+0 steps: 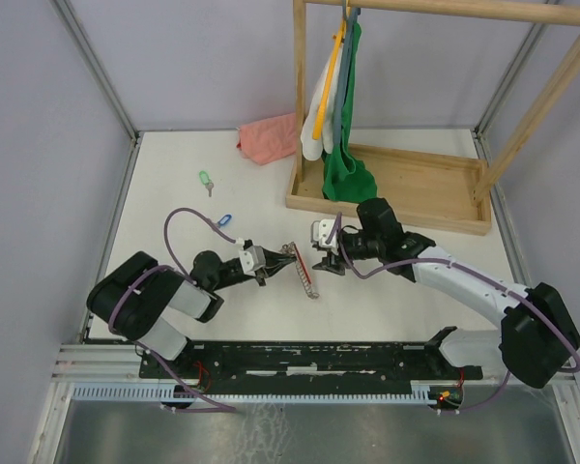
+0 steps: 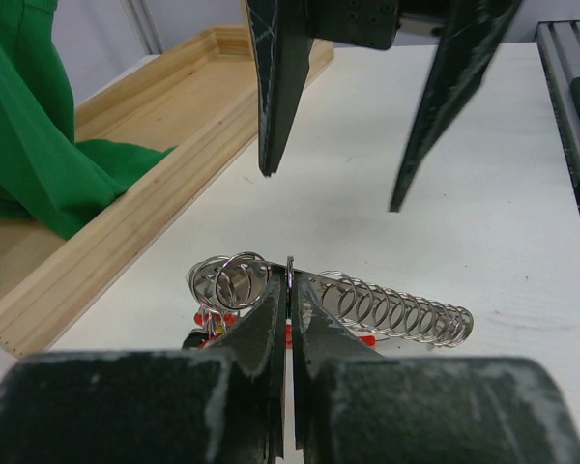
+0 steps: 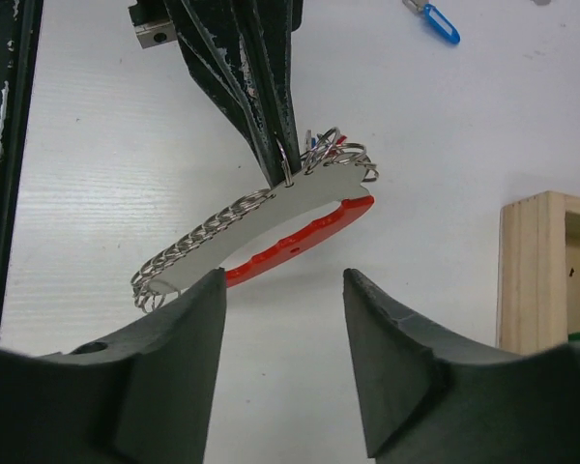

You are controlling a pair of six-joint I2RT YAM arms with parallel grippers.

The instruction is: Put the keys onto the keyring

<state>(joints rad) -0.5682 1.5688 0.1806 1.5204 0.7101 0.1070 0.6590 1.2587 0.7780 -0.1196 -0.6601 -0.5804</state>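
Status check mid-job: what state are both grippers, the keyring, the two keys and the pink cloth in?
left gripper: shut on the keyring.
right gripper: open, facing the keyring, holding nothing.
keyring: pinched at a ring, neither key on it.
blue key: loose on the table, apart from the keyring.
green key: loose on the table, farther off.
pink cloth: crumpled at the far edge.

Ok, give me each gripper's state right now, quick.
Left gripper: closed, pinching the keyring.
Right gripper: open, holding nothing.
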